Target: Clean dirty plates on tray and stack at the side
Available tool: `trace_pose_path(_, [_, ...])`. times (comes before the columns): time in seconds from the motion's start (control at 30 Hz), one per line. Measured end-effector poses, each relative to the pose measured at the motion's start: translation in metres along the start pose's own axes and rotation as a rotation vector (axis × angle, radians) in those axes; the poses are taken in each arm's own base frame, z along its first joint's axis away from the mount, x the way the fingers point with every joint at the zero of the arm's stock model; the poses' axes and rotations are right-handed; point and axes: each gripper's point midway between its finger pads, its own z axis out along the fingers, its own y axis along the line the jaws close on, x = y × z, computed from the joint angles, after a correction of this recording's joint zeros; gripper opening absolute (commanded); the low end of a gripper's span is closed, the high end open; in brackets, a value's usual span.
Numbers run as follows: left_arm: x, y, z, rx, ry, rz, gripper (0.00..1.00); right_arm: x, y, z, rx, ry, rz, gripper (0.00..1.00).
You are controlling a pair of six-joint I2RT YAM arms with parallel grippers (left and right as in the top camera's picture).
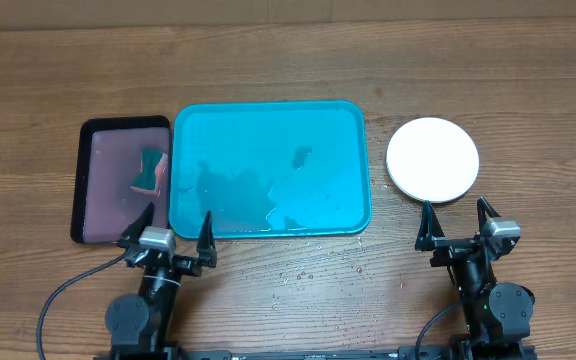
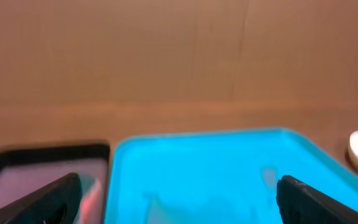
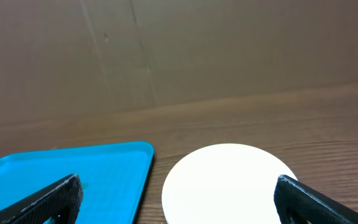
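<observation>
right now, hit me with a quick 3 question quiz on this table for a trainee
1. True or false: a plate lies on the large teal-blue rectangular plastic tray.
2. Where is the round white plastic plate? A) on the bare wood tabletop, right of the tray; B) on the tray; C) held between fingers.
3. Fill in: the fingers of the left gripper and the right gripper are both ___.

Key: 1 false; 2 A; 3 open.
</observation>
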Motion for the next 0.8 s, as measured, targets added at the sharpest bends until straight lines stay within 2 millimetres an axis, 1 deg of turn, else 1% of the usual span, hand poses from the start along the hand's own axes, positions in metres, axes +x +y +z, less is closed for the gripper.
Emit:
trace_pose_path(0.03, [0.0081,0.0003,0.0000,-0.001,0.031,-0.002,1.00,-0.0002,0.0000,0.0000,0.000,-0.001,0.000,1.00])
trace_pose_path(0.07, [0.0112,0.0006,-0.0001,-0.002,0.043,-0.002,1.00,-0.0002,0.0000,0.0000,0.000,-0.001,0.000,1.00])
trace_pose_path(0.8, [0.0109,0.0005,-0.0001,-0.002,0.042,0.007,1.00,-0.0003,0.0000,0.0000,0.000,-0.001,0.000,1.00])
